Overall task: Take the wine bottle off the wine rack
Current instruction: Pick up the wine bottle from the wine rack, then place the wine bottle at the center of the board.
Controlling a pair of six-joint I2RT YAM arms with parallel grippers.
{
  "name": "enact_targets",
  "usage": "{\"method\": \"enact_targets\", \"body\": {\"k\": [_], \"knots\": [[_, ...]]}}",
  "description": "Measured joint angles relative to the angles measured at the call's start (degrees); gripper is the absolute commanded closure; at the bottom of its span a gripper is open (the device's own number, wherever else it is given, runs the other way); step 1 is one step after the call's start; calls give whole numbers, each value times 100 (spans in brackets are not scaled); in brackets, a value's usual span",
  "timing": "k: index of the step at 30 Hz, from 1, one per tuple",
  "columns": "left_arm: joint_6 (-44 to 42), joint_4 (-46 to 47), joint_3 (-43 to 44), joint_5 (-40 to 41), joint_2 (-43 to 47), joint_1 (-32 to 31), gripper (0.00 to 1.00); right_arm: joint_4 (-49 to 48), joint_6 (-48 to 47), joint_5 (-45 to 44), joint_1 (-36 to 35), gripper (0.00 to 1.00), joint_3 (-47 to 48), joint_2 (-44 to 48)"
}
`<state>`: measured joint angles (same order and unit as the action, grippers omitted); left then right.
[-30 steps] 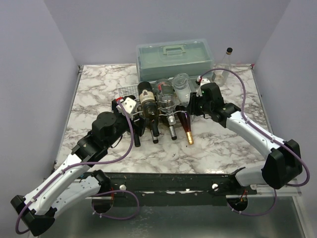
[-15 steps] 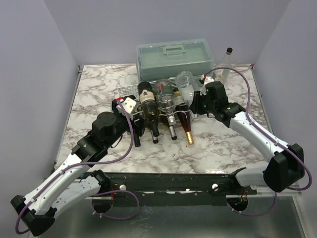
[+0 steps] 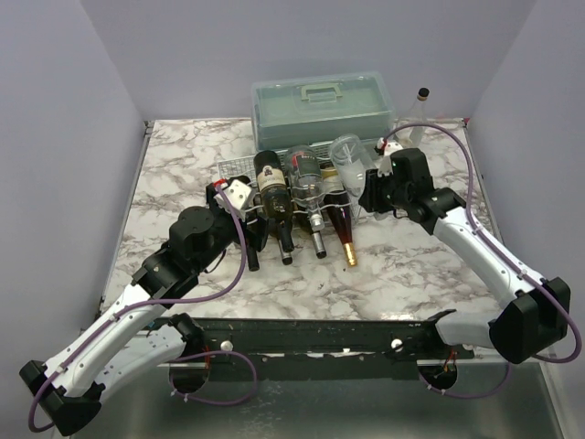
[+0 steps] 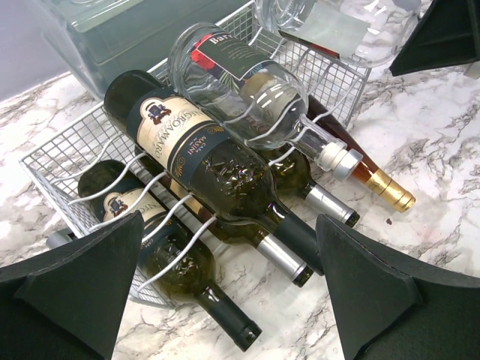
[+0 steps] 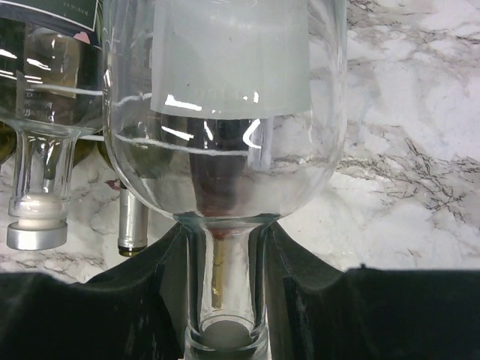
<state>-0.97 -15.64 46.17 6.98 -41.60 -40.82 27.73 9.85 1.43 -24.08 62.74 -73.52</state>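
Observation:
My right gripper (image 5: 225, 259) is shut on the neck of a clear glass wine bottle (image 5: 225, 112), which has a pale label. Seen from above, that bottle (image 3: 349, 155) is tilted up over the right end of the white wire wine rack (image 3: 239, 169), with the right gripper (image 3: 369, 189) on its lower end. Several other bottles lie in the rack: a dark green labelled one (image 4: 202, 154), a clear one (image 4: 247, 90) and an amber one with a gold cap (image 4: 386, 187). My left gripper (image 4: 229, 221) hangs open over the bottle necks at the rack's left front (image 3: 228, 203).
A grey-green plastic case (image 3: 322, 101) with a handle stands just behind the rack. An upright clear bottle (image 3: 417, 119) stands at the back right corner. Purple walls close in the marble table (image 3: 411, 265) on three sides.
The right arm has carried the clear bottle up and to the right, away from the rack. The left arm has not moved.

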Motion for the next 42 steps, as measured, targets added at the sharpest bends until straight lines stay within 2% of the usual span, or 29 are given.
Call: {"method": "enact_targets", "body": {"k": [20, 31, 42], "knots": [[-2, -9, 0, 0, 35, 20, 1, 221, -444, 212, 544, 100, 79, 450], [0, -22, 0, 0, 166, 22, 1, 581, -1340, 109, 699, 100, 348, 450], [0, -28, 0, 0, 234, 22, 1, 918, -2361, 566, 1440, 100, 999, 249]]}}
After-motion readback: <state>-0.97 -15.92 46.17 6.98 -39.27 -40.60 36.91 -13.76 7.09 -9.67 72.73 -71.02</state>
